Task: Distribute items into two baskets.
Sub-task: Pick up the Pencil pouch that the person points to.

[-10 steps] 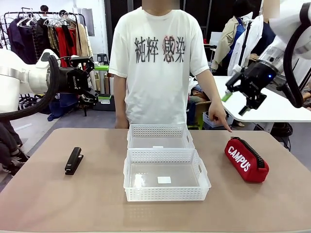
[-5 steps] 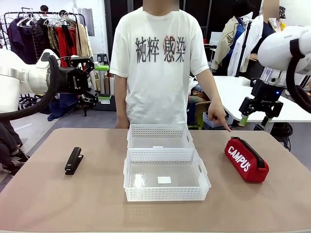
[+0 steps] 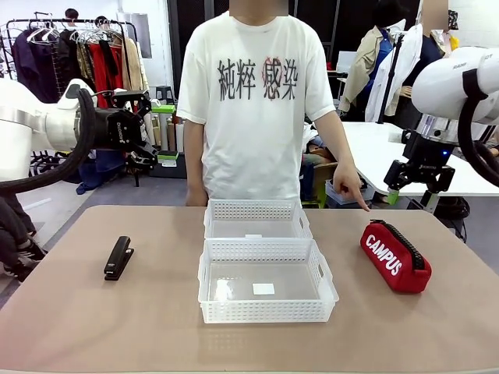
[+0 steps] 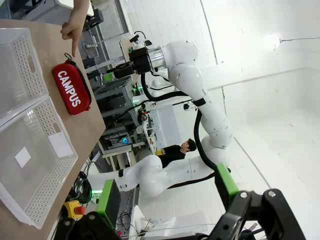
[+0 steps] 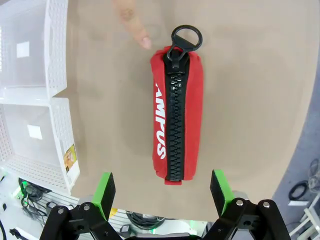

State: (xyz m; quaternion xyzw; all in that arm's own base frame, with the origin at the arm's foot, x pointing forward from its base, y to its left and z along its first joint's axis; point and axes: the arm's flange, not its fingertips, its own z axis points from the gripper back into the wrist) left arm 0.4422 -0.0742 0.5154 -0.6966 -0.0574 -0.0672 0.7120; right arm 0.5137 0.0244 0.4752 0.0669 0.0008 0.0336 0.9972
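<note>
The red "CAMPUS" pouch [image 3: 395,255] lies on the table's right side, its black zip facing up. My right gripper [image 3: 409,195] hangs open well above and behind it. In the right wrist view the pouch [image 5: 177,112] lies lengthwise between and beyond the open gripper [image 5: 162,192]. The black stapler [image 3: 118,257] rests on the left side of the table. Two white lattice baskets stand at the centre, one far [image 3: 253,209] and one near [image 3: 265,310]; both hold no items. My left gripper [image 3: 143,158] is raised off the table's far left, open [image 4: 167,195].
A person stands at the far edge, one hand [image 3: 351,187] pointing a finger down near the pouch's far end. That fingertip [image 5: 134,25] nearly reaches the zip ring. Each basket has a small white label inside. Bare tabletop [image 3: 156,327] surrounds the baskets.
My right arm has swung from high up on the right down and turned, so its gripper now points down over the pouch. The left arm and the items have not moved.
</note>
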